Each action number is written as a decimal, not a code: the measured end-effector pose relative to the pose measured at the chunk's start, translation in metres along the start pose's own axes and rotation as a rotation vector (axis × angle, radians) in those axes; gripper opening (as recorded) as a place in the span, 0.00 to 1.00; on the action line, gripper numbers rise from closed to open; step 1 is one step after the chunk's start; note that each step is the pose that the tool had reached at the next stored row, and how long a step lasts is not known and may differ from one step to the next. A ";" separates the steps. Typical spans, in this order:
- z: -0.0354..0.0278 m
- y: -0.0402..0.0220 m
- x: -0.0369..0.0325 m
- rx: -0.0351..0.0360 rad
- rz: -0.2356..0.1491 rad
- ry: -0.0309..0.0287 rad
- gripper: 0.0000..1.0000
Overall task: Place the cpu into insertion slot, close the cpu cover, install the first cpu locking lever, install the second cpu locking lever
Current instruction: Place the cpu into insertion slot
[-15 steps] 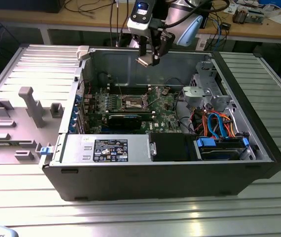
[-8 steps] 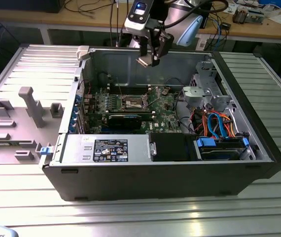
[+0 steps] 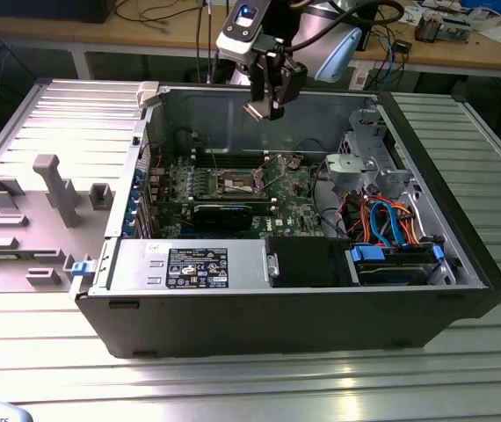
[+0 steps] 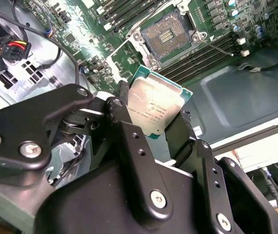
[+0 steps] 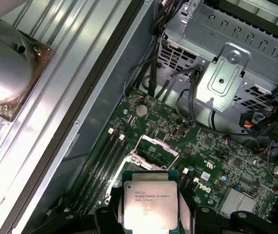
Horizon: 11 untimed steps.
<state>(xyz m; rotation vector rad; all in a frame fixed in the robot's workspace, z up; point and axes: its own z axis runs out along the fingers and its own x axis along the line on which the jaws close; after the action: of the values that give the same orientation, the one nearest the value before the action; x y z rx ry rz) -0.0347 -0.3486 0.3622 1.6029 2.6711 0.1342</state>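
The gripper has the cpu clamped, jaws squeezed onto two opposite edges of the chip with a black finger on each side. In both wrist views the dull silver top faces the camera, with a thin green rim around it, and a good part of the chip sticks out past the fingertips.

In the exterior view the gripper hangs high over the open computer case, close to its back wall. The cpu is at its tip, well clear of the green board down inside the case.

The socket on that board is open with its contact field bare, and the chip is well apart from it, up in the air. In the first wrist view the socket sits between rows of memory slots, with a grey drive cage and some dark cables beyond the board. The whole case rests on a ribbed metal table.
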 end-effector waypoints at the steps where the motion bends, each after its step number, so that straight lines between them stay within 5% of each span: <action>1: 0.0001 0.0000 0.0000 -0.0001 0.006 -0.0005 0.54; 11: 0.0001 -0.0001 0.0001 -0.0004 0.014 -0.0012 0.54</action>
<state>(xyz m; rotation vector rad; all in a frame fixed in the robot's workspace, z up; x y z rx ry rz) -0.0348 -0.3486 0.3621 1.6211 2.6594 0.1339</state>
